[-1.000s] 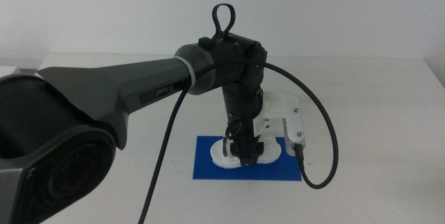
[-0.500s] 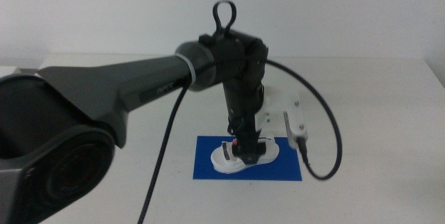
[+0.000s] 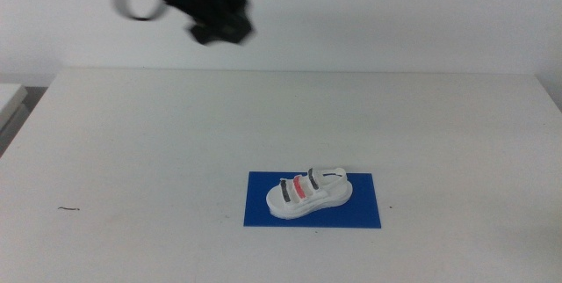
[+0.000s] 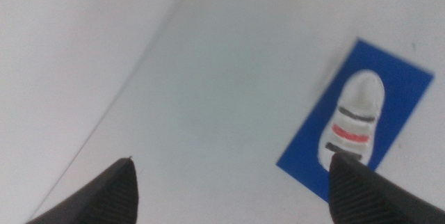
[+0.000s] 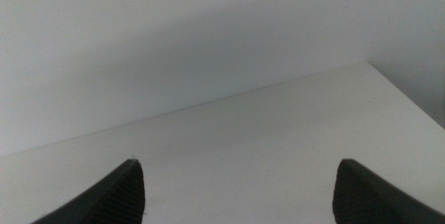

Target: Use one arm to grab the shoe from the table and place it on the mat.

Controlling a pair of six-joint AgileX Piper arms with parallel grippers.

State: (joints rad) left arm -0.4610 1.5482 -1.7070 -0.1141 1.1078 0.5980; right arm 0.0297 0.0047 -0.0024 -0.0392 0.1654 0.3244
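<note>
The white sandal with two dark straps and one red strap lies flat on the deep-blue mat, in the front middle of the white table. My left gripper is a blurred dark shape high above the table's far left, well clear of the shoe. In the left wrist view its jaws stand wide apart and empty, with the shoe on the mat far below. My right gripper is open and empty over bare table, out of the middle view.
A small dark mark lies near the table's front left. A pale wall rises behind the table's far edge. A white surface edge shows at the far left.
The left gripper has let go of the shoe and risen up and away to the far left. The shoe stays on the mat.
</note>
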